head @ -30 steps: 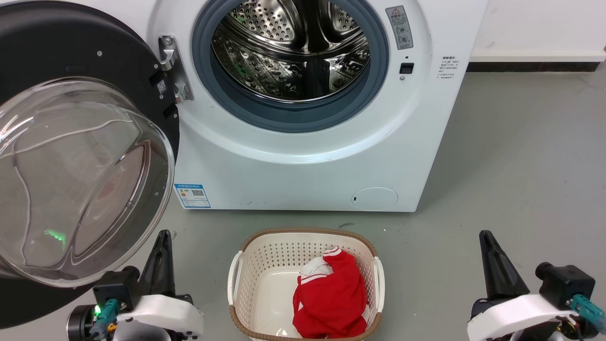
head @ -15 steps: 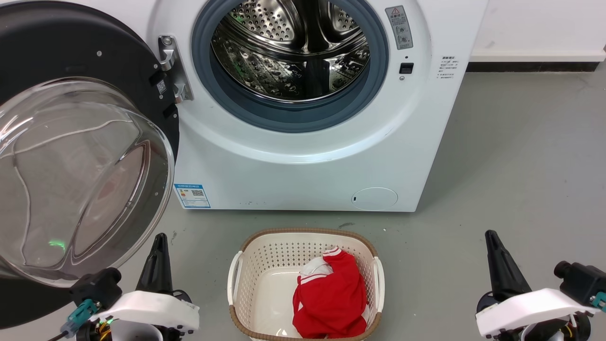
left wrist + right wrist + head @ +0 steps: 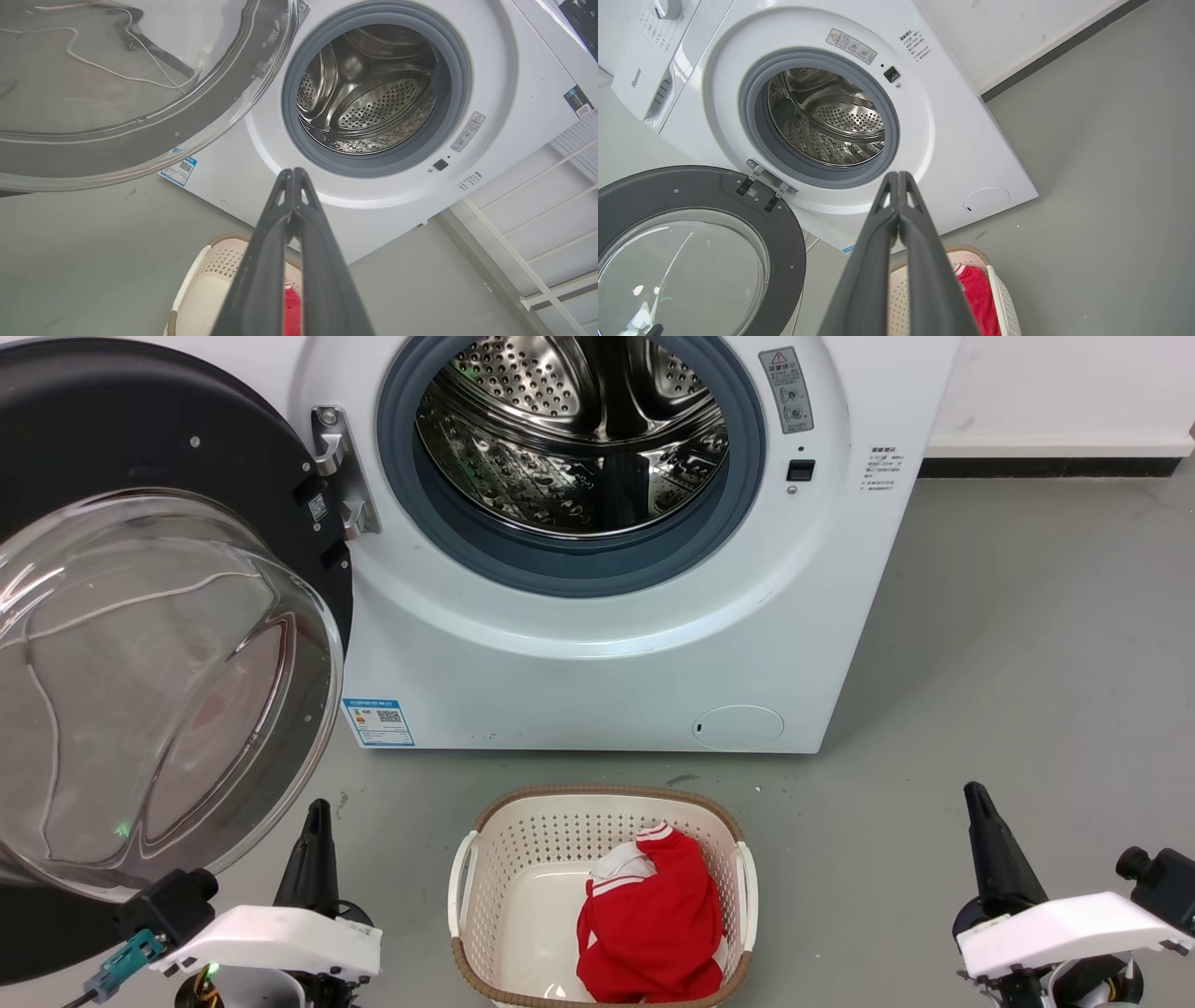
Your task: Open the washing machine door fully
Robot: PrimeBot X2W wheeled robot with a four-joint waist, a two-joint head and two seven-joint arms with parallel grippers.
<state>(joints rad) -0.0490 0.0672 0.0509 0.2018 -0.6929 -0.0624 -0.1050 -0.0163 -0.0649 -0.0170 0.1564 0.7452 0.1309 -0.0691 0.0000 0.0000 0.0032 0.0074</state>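
The white washing machine (image 3: pixel 597 672) (image 3: pixel 504 93) (image 3: pixel 962 140) stands ahead with its steel drum mouth uncovered. Its door (image 3: pixel 168 644) (image 3: pixel 140 93) (image 3: pixel 691 242), black rim around a clear glass bowl, is swung wide to the left on its metal hinge (image 3: pixel 341 467). My left gripper (image 3: pixel 317 807) (image 3: pixel 293 171) is shut and empty, low at the left, just below the door's glass bowl. My right gripper (image 3: pixel 976 793) (image 3: pixel 898 173) is shut and empty, low at the right, apart from the machine.
A beige laundry basket (image 3: pixel 485 859) (image 3: pixel 994 280) with a red and white garment (image 3: pixel 653 919) sits on the grey floor in front of the machine, between my arms. A white wall with a dark skirting (image 3: pixel 1055 467) runs at the back right.
Both grippers have stayed in about the same place, but each wrist has turned. The door and basket have not moved.
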